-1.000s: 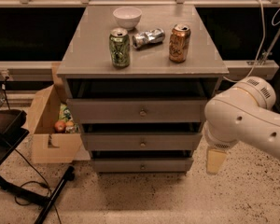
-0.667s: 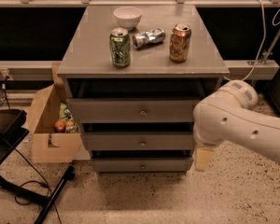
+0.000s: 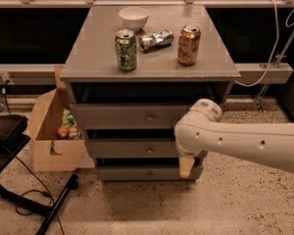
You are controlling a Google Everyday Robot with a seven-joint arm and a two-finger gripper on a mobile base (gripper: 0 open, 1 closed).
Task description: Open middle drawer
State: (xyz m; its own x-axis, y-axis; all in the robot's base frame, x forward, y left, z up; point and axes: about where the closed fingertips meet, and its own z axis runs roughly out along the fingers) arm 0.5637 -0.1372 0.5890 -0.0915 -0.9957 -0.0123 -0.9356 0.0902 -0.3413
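The grey cabinet (image 3: 88, 67) has three drawer fronts, all shut. The middle drawer (image 3: 122, 149) is the second one, with a small round brass knob (image 3: 149, 151) at its centre. The top drawer (image 3: 117, 116) and the lowest drawer (image 3: 132, 173) have like knobs. My white arm (image 3: 240, 143) reaches in from the right. My gripper (image 3: 186, 166) hangs down in front of the right part of the middle and lowest drawers, to the right of the middle knob and a little below it, apart from it.
On the cabinet top stand a green can (image 3: 126, 50), a brown can (image 3: 188, 45), a crushed silver can (image 3: 156, 39) and a white bowl (image 3: 134, 18). An open cardboard box (image 3: 49, 131) with snacks sits on the floor left. A black stand (image 3: 19, 199) lies front left.
My arm and gripper have moved left across the cabinet front, from beyond its right edge to in front of the drawers' right part. The drawers have not moved.
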